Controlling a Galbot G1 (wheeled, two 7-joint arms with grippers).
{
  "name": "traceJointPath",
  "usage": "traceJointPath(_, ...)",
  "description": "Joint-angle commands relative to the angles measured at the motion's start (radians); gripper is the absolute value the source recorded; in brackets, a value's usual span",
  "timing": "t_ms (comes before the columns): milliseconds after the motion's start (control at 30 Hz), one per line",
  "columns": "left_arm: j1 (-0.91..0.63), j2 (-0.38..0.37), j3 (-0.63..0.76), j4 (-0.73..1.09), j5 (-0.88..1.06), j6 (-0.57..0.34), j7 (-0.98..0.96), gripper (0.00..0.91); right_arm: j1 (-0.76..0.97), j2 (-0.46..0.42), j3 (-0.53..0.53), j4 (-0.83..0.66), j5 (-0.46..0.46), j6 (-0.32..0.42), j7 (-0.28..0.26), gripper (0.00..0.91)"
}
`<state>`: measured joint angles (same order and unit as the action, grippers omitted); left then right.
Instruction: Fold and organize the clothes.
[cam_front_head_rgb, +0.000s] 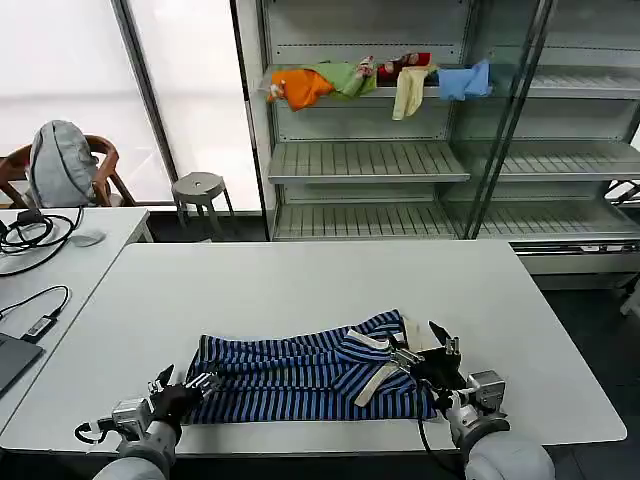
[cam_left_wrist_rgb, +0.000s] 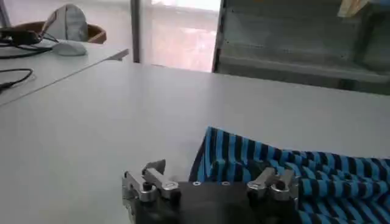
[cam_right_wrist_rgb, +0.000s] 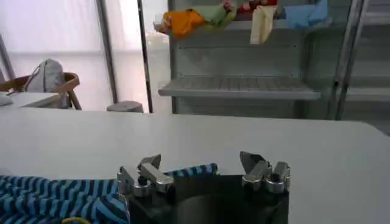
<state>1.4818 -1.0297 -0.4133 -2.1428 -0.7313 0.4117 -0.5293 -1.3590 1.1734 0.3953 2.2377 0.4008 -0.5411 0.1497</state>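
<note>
Both tools stand wide at the surface's (cam_front_head_rgb: 300, 280) near edge: left tool (cam_front_head_rgb: 185, 383), right tool (cam_front_head_rgb: 428, 352). Uneven pinches could skew the shirt's (cam_front_head_rgb: 300, 380) fold.

Soft, rumpled striped cloth shirt (cam_front_head_rgb: 300, 375) lies on a smooth matt white table (cam_front_head_rgb: 300, 285); metal wire shelves (cam_front_head_rgb: 368, 160) behind.

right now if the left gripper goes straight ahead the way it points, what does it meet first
Likely the blue and black striped short-sleeved shirt: the open left gripper sits at its near left corner, with one finger over the fabric. The other side faces bare white table. Depth is unclear.
</note>
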Motion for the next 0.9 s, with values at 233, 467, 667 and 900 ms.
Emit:
traceJointPath(233, -0.004, -0.002, 0.052, 0.034, 0.009, 0.035, -0.057, 0.907, -0.002, 0.004, 0.003, -0.005, -0.019, 0.002, -0.003, 0.907)
traceJointPath(467, 0.013, -0.003, 0.065, 0.025, 0.022, 0.036, -0.051, 0.574, 0.005, 0.01, 0.002, -0.011, -0.022, 0.004, -0.003, 0.907)
traceJointPath(667, 0.02, -0.001, 0.072, 0.019, 0.053, 0.035, -0.032, 0.01, 0.003, 0.012, 0.0, -0.014, -0.022, 0.004, -0.003, 0.907)
traceJointPath(900, 0.018, -0.013, 0.093, 0.027, 0.081, 0.034, -0.015, 0.01, -0.005, 0.011, -0.003, -0.015, -0.028, 0.004, -0.002, 0.907)
